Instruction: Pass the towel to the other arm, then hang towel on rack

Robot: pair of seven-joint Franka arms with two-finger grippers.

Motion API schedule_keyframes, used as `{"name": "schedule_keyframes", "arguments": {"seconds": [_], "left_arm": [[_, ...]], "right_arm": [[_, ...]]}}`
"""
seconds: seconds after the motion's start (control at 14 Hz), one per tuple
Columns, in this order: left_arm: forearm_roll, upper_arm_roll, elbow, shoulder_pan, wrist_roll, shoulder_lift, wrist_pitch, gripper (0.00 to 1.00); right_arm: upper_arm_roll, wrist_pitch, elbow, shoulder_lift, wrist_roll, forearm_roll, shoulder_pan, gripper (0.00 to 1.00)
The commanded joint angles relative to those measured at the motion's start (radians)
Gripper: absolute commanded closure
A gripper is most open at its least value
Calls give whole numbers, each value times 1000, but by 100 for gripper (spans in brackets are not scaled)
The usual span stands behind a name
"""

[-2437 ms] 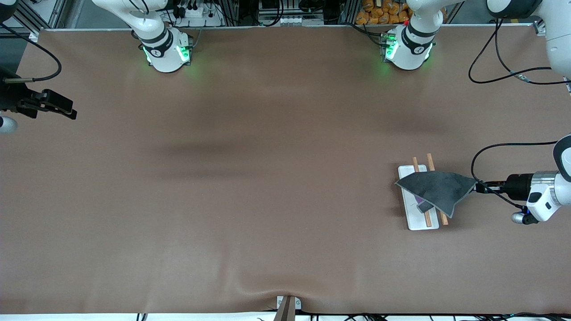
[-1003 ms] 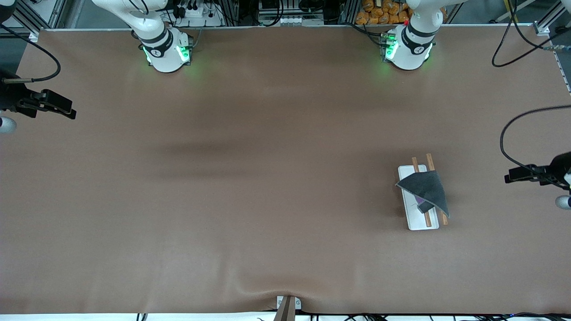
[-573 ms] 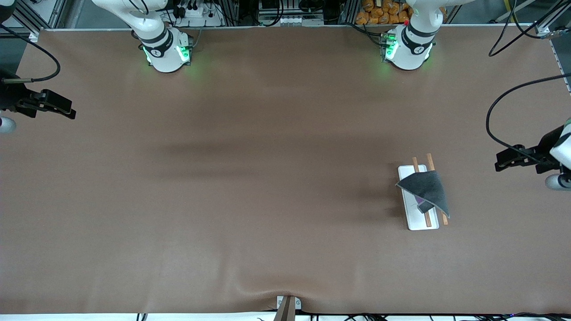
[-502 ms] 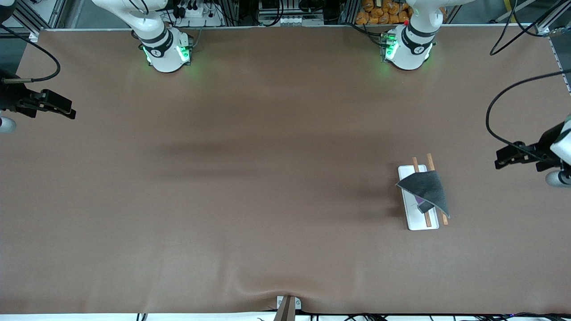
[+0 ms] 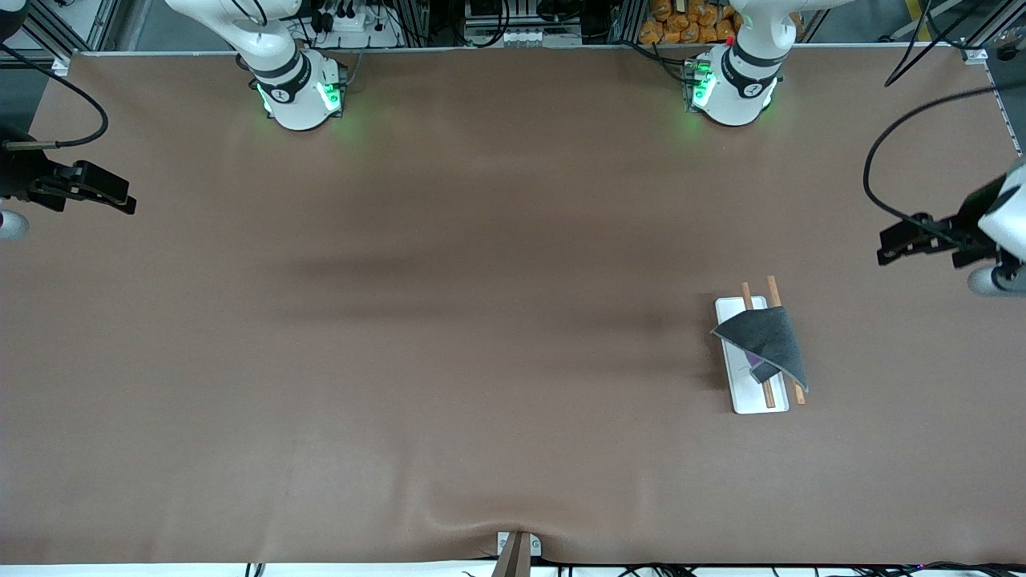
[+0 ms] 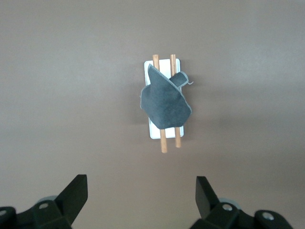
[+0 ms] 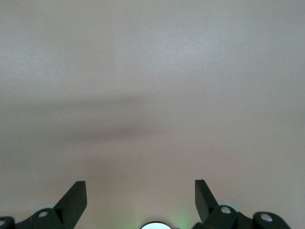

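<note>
Now, towel: the dark grey towel was draped over the two wooden rods of the rack, one corner hanging down past the rod toward the left arm's end; it had been let go of and left there.
Rack: it was stood on the surface toward the left arm's end, unmoved.
Left hand: the left hand had been drawn back from the towel and raised, fingers spread apart, nothing held.
Right hand: the right hand was kept waiting at its own end, fingers apart, empty.
Meaning: the hanging was judged done; only the retreat was left.
</note>
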Motion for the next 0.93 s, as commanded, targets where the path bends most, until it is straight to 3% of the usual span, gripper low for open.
{"name": "schedule_keyframes", "arguments": {"seconds": [0.0, 0.43, 0.86], "left_arm": [[16, -16, -41, 1, -50, -60, -7, 0], [11, -2, -94, -8, -44, -127, -8, 0], [-14, 119, -215, -98, -17, -227, 5, 0]], "right_arm": [[0, -17, 20, 9, 15, -2, -3, 0], [0, -19, 16, 8, 15, -2, -5, 0], [0, -19, 16, 8, 15, 2, -3, 0]]}}
